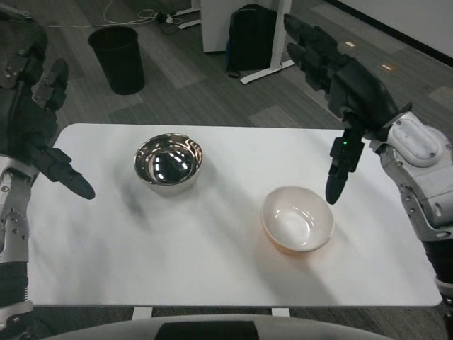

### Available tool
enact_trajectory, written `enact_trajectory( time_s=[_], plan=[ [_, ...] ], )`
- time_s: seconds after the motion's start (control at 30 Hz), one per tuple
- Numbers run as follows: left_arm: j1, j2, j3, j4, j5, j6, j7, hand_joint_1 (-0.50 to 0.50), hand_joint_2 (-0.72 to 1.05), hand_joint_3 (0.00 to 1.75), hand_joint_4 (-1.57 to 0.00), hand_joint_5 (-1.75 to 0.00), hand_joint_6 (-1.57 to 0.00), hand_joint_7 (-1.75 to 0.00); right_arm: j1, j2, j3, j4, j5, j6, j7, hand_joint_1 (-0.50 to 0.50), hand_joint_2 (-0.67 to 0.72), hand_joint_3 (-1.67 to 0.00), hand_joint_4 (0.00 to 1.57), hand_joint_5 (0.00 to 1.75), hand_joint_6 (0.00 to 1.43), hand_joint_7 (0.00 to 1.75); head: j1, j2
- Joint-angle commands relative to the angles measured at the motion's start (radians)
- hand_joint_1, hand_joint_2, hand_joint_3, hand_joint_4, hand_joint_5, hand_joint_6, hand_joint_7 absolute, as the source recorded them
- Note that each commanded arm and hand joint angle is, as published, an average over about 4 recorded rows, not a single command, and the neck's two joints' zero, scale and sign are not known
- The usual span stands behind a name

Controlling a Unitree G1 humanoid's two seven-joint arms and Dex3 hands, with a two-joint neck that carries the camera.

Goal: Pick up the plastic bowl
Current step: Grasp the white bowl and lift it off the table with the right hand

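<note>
Though both round, plastic bowl [298,220] looks matte, steel bowl [168,162] mirrored.

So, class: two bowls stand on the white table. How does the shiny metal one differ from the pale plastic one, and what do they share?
The metal bowl is silver and mirror-like, reflecting the room; the plastic bowl is matt, white inside and orange outside. The metal bowl looks slightly smaller than the plastic bowl. The metal bowl stands nearer the left hand; the plastic bowl sits just below the right hand. Both are round, upright, empty and untouched.
</note>
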Motion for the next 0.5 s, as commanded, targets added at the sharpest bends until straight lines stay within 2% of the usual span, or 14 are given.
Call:
enact_trajectory(
  time_s=[0.03,0.1,0.23,0.37,0.5],
  plan=[
    [-0.045,0.004,-0.031,0.054,-0.019,-0.034,-0.001,-0.5,-0.72,0.09,0.0,0.0,0.0,0.0,0.022,-0.032,-0.012,-0.074,-0.045,0.079,0.019,-0.46,0.53,0.0,0.0,0.0,0.0,0.0,-0.08,0.0],
    [-0.07,0.008,-0.051,0.088,-0.024,-0.048,-0.001,-0.5,-0.72,0.09,0.0,0.0,0.0,0.0,0.026,-0.045,-0.022,-0.123,-0.084,0.137,0.037,-0.46,0.53,0.0,0.0,0.0,0.0,0.0,-0.124,0.006],
    [-0.106,0.013,-0.068,0.133,-0.028,-0.054,-0.001,-0.5,-0.72,0.09,0.0,0.0,0.0,0.0,0.032,-0.053,-0.024,-0.154,-0.118,0.211,0.078,-0.46,0.52,0.0,0.0,0.0,0.0,0.0,-0.179,0.021],
    [-0.14,0.016,-0.078,0.175,-0.024,-0.058,-0.001,-0.5,-0.72,0.09,0.0,0.0,0.0,0.0,0.048,-0.071,-0.016,-0.161,-0.117,0.246,0.102,-0.46,0.47,0.0,0.0,0.0,0.0,0.0,-0.221,0.029],
    [-0.17,0.026,-0.082,0.202,-0.022,-0.059,0.0,-0.5,-0.72,0.09,0.0,0.0,0.0,0.0,0.059,-0.073,0.006,-0.166,-0.149,0.26,0.121,-0.46,0.44,0.0,0.0,0.0,0.0,0.0,-0.242,0.027]
  ],
)
